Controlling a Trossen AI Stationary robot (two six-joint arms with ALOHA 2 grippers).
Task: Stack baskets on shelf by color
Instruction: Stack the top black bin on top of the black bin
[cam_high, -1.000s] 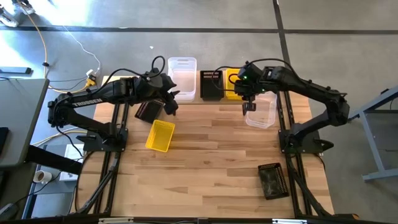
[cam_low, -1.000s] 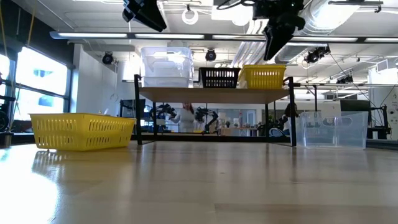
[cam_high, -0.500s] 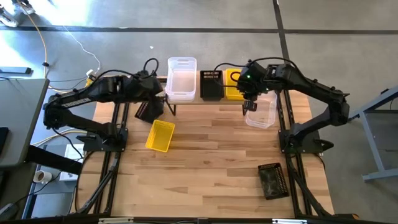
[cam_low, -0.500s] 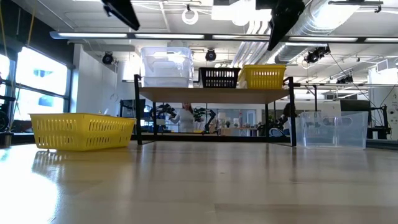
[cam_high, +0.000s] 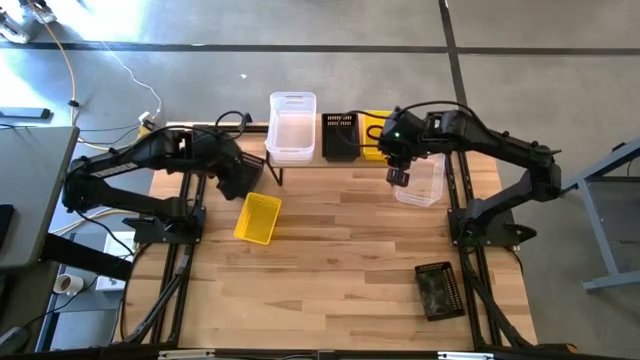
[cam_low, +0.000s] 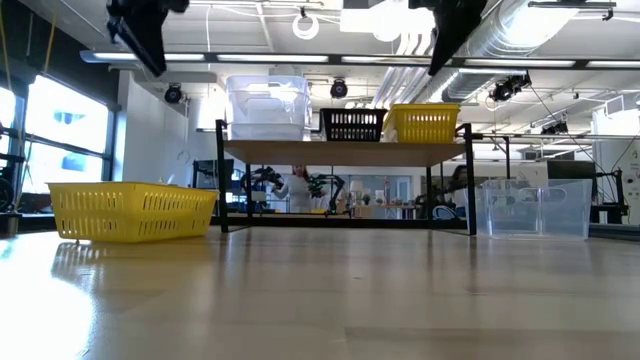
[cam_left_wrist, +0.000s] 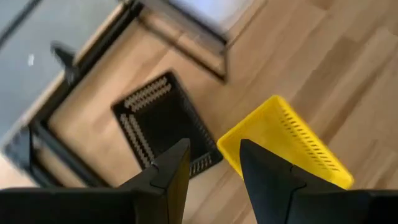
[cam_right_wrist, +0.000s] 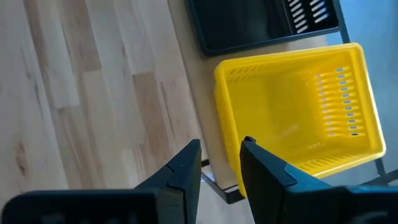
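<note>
The shelf (cam_low: 345, 152) stands at the table's far edge with a clear basket (cam_high: 292, 127), a black basket (cam_high: 340, 135) and a yellow basket (cam_right_wrist: 298, 118) in a row on its plank. My left gripper (cam_left_wrist: 214, 168) is open and hangs in the air above a black basket (cam_left_wrist: 165, 124) that sits on the table by the shelf's left end, with a yellow basket (cam_left_wrist: 286, 146) just nearer. My right gripper (cam_right_wrist: 221, 165) is open, high above the shelf's front edge beside the shelved yellow basket, touching nothing.
A clear basket (cam_high: 422, 178) stands on the table just right of the shelf's right end. Another black basket (cam_high: 437, 290) lies near the table's near right corner. Bare wood stretches across the middle and near left of the table (cam_high: 330, 270).
My left gripper has swung from beside the shelved clear basket toward the table's left edge, ending over the black basket on the table. My right gripper has risen a little and drifted toward the near edge, away from the shelved yellow basket. No basket has moved.
</note>
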